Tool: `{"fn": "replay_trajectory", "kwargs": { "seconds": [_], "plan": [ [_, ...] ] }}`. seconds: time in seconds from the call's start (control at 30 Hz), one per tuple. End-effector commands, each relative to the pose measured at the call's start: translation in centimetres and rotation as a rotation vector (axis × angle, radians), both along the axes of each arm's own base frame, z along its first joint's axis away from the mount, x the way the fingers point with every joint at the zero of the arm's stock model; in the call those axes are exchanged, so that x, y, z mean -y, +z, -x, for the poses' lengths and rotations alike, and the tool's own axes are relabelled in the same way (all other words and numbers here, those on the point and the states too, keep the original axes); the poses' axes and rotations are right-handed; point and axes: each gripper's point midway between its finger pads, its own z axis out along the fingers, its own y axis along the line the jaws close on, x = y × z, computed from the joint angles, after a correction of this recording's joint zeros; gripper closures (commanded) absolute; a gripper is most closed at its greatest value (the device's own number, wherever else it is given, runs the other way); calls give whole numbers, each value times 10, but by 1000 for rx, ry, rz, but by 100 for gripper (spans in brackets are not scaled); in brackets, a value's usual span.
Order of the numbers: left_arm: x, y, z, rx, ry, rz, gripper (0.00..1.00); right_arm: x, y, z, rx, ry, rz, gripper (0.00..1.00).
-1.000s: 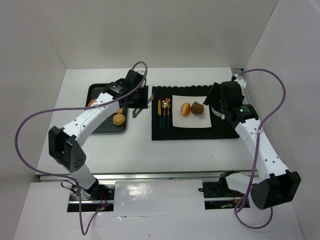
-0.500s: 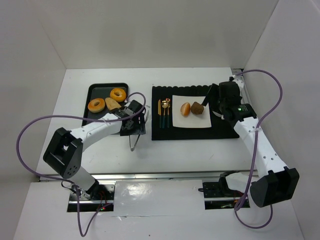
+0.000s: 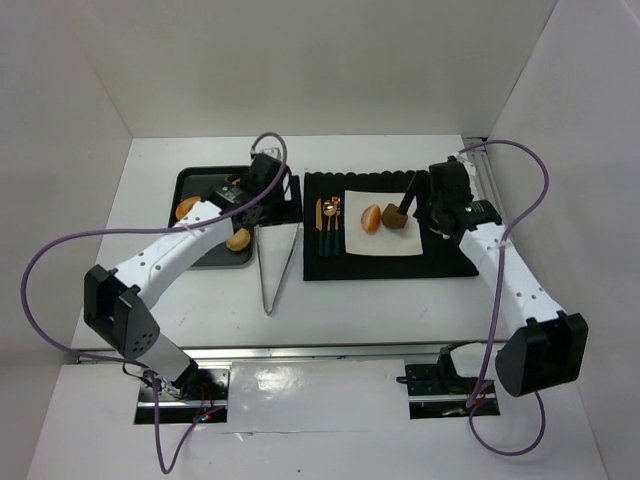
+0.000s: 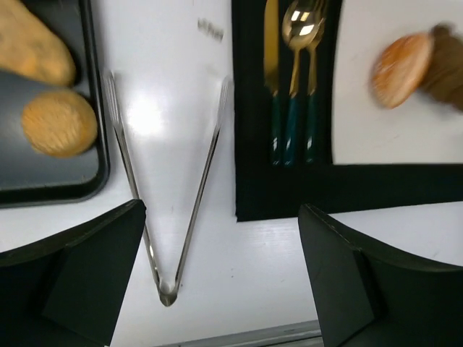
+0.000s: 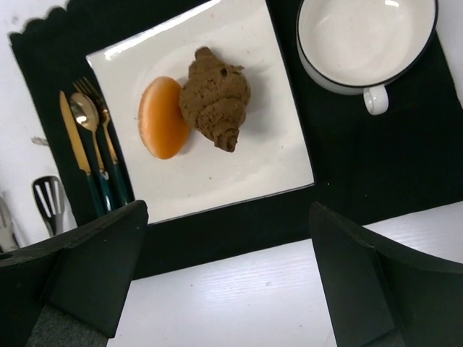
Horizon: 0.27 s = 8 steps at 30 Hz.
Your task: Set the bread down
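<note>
Left fingers (image 4: 79, 275) stand spread wide with nothing between them, released, hanging over the bare bench (image 4: 166, 43). Directly beneath them the metal tongs (image 4: 168, 291) lie flat on the bench, untouched, in a V whose hinge points to 6 o'clock in the top view and whose two tips open toward 12. Right fingers (image 5: 87, 267) are likewise parted and empty, hovering above the right side of the plate on the black mat (image 5: 362, 166). At 9 o'clock of the tongs sits the dark tray (image 4: 51, 177), holding a round bun (image 4: 59, 123) near its corner and a longer piece of bread (image 4: 32, 43) just past it toward 11 o'clock. At 3 o'clock of the tongs the mat carries gold cutlery (image 4: 289, 130) with teal handles, then a white square plate (image 5: 268, 166). On the plate a golden bun (image 5: 163, 117) and a brown croissant (image 5: 215, 97) lie side by side, touching, the croissant at 3 o'clock of the bun. A white cup (image 5: 365, 36) with a dark rim rests on the mat at 1 o'clock of the plate in the right wrist view.
</note>
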Motion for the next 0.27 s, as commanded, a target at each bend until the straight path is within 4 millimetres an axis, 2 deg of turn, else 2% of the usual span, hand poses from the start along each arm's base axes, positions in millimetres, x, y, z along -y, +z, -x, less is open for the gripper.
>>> {"fn": "replay_trajectory", "kwargs": {
  "seconds": [0.0,0.13,0.23],
  "plan": [
    [-20,68,-9,156,-4,26,0,-3,6,-9,11,2,-19,0],
    [-40,104,-19,266,30,47,0,-2,-4,-5,-26,2,-11,0],
    [-48,104,-23,290,42,85,0,2,-12,-3,-51,-15,10,0]
  ]
}}
